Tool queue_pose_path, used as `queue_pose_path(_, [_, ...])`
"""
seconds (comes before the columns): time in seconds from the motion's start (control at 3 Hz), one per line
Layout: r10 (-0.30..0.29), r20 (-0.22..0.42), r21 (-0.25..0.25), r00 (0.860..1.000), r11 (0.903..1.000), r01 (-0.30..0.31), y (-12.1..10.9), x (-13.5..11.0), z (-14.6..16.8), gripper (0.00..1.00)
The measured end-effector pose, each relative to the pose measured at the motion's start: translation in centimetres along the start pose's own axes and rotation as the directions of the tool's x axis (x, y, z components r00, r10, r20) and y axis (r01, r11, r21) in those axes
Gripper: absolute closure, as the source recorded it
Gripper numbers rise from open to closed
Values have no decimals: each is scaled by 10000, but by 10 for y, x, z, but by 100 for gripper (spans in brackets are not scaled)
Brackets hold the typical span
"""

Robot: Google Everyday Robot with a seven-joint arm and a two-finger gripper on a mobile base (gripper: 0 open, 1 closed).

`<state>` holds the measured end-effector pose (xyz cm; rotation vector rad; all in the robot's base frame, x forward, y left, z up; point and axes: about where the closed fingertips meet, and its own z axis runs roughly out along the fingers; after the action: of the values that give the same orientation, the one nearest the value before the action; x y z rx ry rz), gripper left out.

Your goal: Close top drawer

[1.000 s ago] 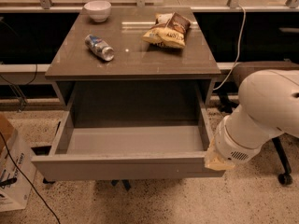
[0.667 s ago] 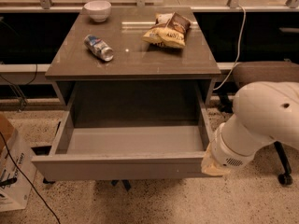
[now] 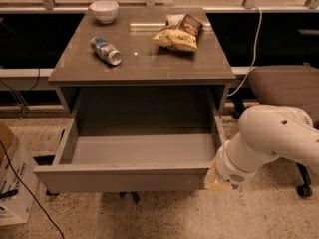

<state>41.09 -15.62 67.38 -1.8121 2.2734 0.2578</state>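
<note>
At the far left, one cardboard box (image 3: 12,185) is standing on the speckled floor (image 3: 159,218), with a dark cable (image 3: 30,203) running across the floor in front of it. One grey cabinet is occupying the centre, and its glossy tabletop (image 3: 144,66) is carrying three items. One white bowl (image 3: 104,10) is sitting at the rear left corner, and one drink can (image 3: 105,50) is lying on its side nearer the front left. One snack bag is lying at the rear, right of centre. Beneath the tabletop, the top drawer (image 3: 124,178) is standing pulled well out toward the camera, its flat front being the nearest part of the cabinet. One white cord (image 3: 255,44) is hanging down behind the cabinet's right side. One white robot arm (image 3: 271,141) is reaching in from the right, and the gripper (image 3: 218,178) is sitting right at the right end of the drawer front; whether it is open or closed cannot be told. One chair with a brown seat (image 3: 286,86) is standing behind the arm.
</note>
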Motion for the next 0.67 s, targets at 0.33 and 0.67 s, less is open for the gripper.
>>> queue_pose_path(0.33, [-114,325,118,9994,9999,110,-24,-5,22,100])
queue_pose_path(0.67, [-121,336,128,9994,9998,117,-25,-5,22,100])
